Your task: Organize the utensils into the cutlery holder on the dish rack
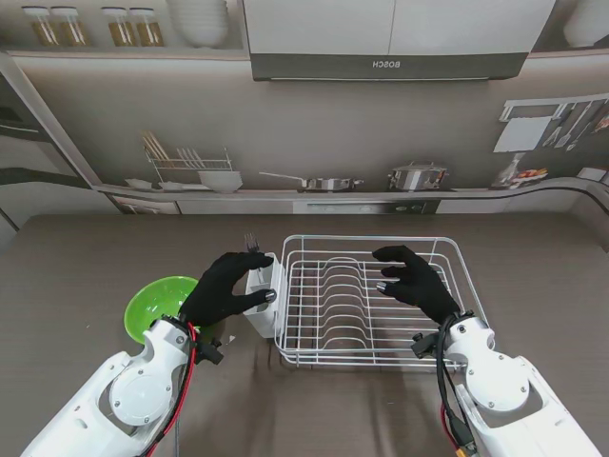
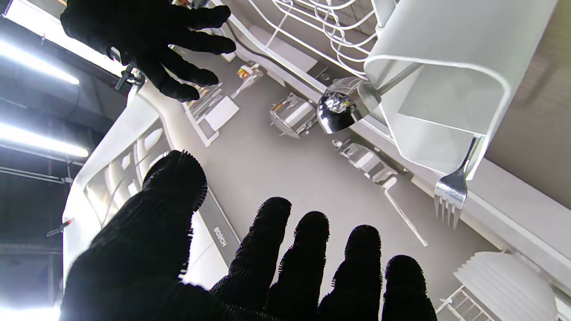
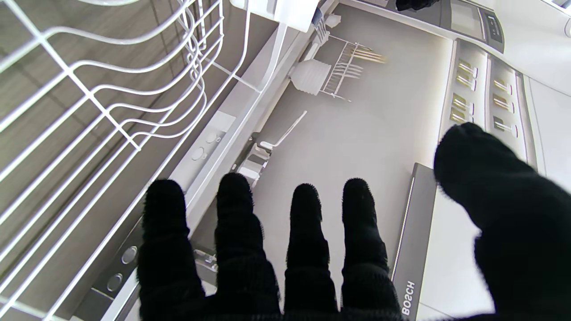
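A white cutlery holder (image 1: 262,290) hangs on the left side of the white wire dish rack (image 1: 381,248). A fork (image 1: 250,242) stands in it, tines up, and the left wrist view shows the fork (image 2: 451,189) and a spoon (image 2: 341,104) sticking out of the holder (image 2: 446,58). My left hand (image 1: 226,286) hovers over the holder, fingers spread and holding nothing. My right hand (image 1: 414,276) floats above the right half of the rack, also open and empty. The same right hand (image 2: 147,38) shows across the rack in the left wrist view.
A green bowl (image 1: 157,305) lies on the brown table to the left of the holder, nearer to me than the rack's far edge. A kitchen backdrop with shelf, pans and hood stands behind the table.
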